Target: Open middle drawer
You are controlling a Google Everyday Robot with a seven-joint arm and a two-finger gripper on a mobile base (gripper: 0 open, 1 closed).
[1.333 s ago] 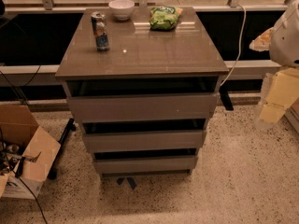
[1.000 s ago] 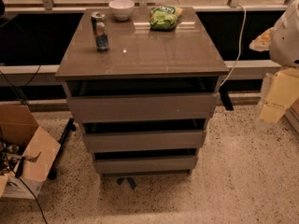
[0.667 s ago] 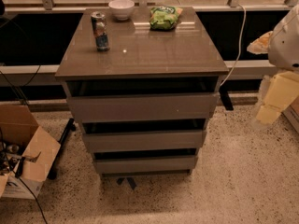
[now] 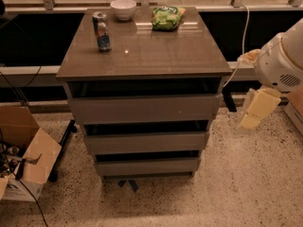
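A grey cabinet with three drawers stands in the middle of the camera view. The middle drawer (image 4: 146, 141) has a plain grey front with a dark gap above it. The top drawer (image 4: 145, 109) and the bottom drawer (image 4: 147, 166) look the same. My arm's white body (image 4: 280, 63) shows at the right edge. The gripper (image 4: 255, 109) hangs below it as a pale yellow block, to the right of the cabinet at about the top drawer's height and apart from it.
On the cabinet top (image 4: 156, 46) stand a can (image 4: 101, 30), a white bowl (image 4: 123, 8) and a green snack bag (image 4: 167, 17). An open cardboard box (image 4: 21, 150) sits on the floor at the left. A window ledge and railing run behind.
The arm and gripper have shifted slightly left, toward the cabinet. The drawers have not moved.
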